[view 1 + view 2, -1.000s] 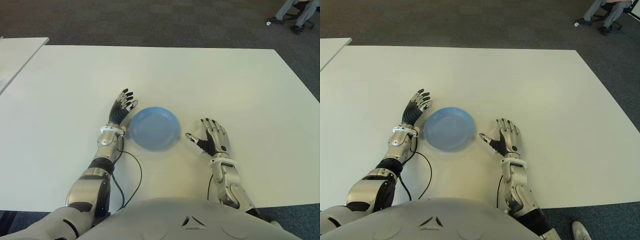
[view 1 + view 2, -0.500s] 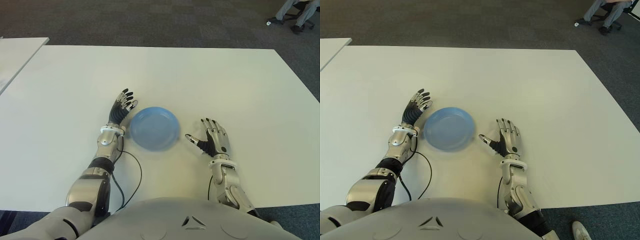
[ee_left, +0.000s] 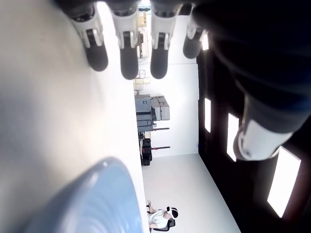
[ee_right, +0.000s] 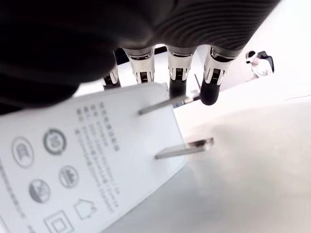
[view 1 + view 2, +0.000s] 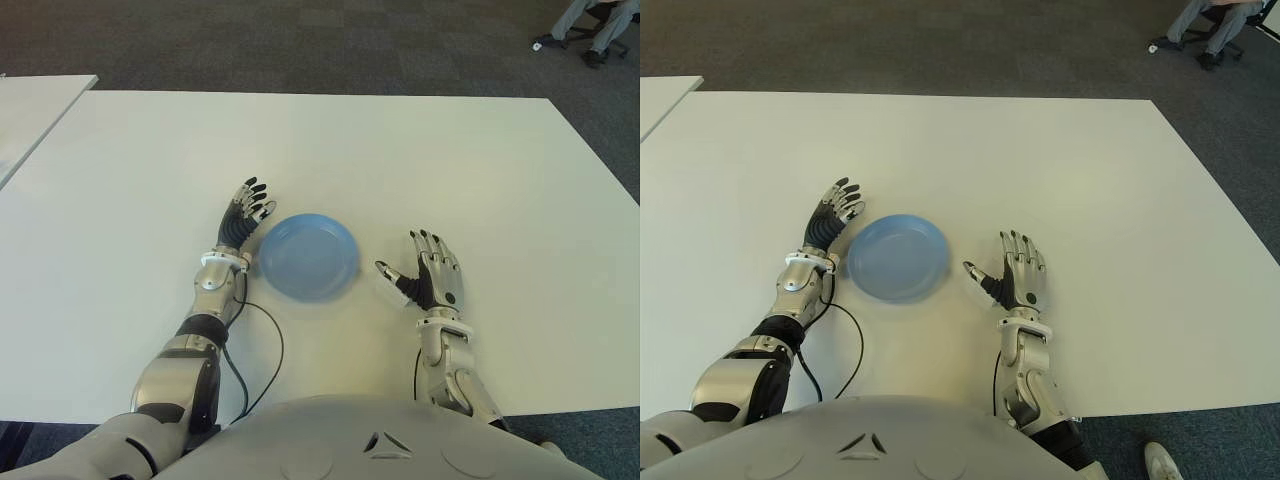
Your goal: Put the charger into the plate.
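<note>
Well, the charger [image 4: 87, 160] is right at my right hand [image 5: 430, 280]. In the right wrist view it fills the space just below my palm: a white block with printed symbols on its face, lying on the white bench [image 5: 400, 150]. Its two flat prongs [image 4: 163, 104] point out sideways to my fingers [image 4: 177, 73], so its long axis runs across the hand rather than along it. In the eye views I cannot make it out against the bench; it is white on white and tucked by the palm.

My right hand is released. The four fingers reach out straight past the prongs, the thumb is spread toward the plate, and nothing is wrapped around the block yet. I cannot tell whether the palm touches the charger or only stands just beside it.

The blue plate [image 5: 345, 270] lies to the left of this hand, near the thumb tip and between my two hands, with nothing in it. My left hand [image 5: 245, 215] shows at the plate's far left edge, fingers spread and holding nothing. It is the farther one from the charger, so I judge this job belongs to the right hand.

The grasp is not made, and the task is barely begun. Since the block lies crosswise under the palm, I expect I must close thumb and fingers across its flat sides, clear of the prongs, and then carry it leftward over the rim.
</note>
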Robot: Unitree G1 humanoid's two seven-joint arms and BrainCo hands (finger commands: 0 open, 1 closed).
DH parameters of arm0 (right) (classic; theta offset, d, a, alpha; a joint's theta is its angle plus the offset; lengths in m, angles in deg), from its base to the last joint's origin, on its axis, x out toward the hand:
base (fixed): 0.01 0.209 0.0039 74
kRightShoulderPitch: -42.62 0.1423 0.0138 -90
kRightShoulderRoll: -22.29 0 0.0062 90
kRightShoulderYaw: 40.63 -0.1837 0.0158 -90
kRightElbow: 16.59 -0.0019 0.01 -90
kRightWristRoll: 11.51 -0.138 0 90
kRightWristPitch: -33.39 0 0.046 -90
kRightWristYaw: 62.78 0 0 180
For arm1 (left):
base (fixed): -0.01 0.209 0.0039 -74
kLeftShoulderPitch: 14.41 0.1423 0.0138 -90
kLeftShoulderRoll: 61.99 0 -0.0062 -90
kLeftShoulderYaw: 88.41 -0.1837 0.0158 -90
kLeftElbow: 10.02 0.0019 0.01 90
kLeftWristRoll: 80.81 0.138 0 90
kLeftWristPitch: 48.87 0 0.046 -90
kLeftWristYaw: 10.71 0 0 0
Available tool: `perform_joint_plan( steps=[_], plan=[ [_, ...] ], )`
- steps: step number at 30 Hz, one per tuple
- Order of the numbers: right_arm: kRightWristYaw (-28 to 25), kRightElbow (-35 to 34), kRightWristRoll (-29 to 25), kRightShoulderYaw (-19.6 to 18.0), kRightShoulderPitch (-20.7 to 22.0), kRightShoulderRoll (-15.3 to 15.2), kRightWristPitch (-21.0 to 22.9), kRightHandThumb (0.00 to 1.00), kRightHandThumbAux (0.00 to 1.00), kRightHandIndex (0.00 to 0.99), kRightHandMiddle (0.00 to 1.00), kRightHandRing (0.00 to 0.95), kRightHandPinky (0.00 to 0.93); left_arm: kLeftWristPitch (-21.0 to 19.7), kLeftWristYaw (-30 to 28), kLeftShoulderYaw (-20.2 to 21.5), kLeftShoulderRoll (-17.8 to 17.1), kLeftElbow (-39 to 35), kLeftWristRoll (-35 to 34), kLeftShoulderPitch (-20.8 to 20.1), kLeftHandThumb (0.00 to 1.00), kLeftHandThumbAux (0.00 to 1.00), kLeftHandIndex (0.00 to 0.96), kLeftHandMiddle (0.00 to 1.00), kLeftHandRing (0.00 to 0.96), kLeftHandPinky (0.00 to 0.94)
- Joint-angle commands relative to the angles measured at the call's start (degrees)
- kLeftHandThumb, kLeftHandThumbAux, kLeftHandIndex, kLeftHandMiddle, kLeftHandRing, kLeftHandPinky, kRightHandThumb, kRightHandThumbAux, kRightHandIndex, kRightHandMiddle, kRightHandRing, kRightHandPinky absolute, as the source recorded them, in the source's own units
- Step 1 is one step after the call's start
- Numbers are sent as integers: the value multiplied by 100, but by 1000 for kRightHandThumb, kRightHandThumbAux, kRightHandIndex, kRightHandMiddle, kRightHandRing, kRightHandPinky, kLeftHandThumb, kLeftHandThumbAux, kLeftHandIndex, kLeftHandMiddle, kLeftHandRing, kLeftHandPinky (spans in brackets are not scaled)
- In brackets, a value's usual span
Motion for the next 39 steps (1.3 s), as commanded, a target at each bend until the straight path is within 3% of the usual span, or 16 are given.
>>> perform_joint_plan(
  steps=[1, 8, 30, 39],
  plan=[
    [14, -73, -43, -36, -28, 43, -27, 223, 221, 0, 0, 0, 0, -370, 24, -60, 63, 447, 92, 490, 0, 594, 50, 161, 160, 144],
    [-9, -159, 2, -27, -48, 61, 2, 221, 228, 0, 0, 0, 0, -380, 17, -59, 51, 467, 96, 478, 0, 593, 52, 156, 154, 142],
    [360, -378, -174, -143, -343, -276, -952, 198, 245, 0, 0, 0, 0, -389, 17, -78, 51, 472, 143, 467, 0, 581, 61, 170, 165, 154],
    [432, -388, -121, -71, -691, -413, -1284, 202, 247, 0, 0, 0, 0, -361, 65, -85, 65, 473, 165, 478, 0, 582, 65, 179, 173, 158]
  ],
)
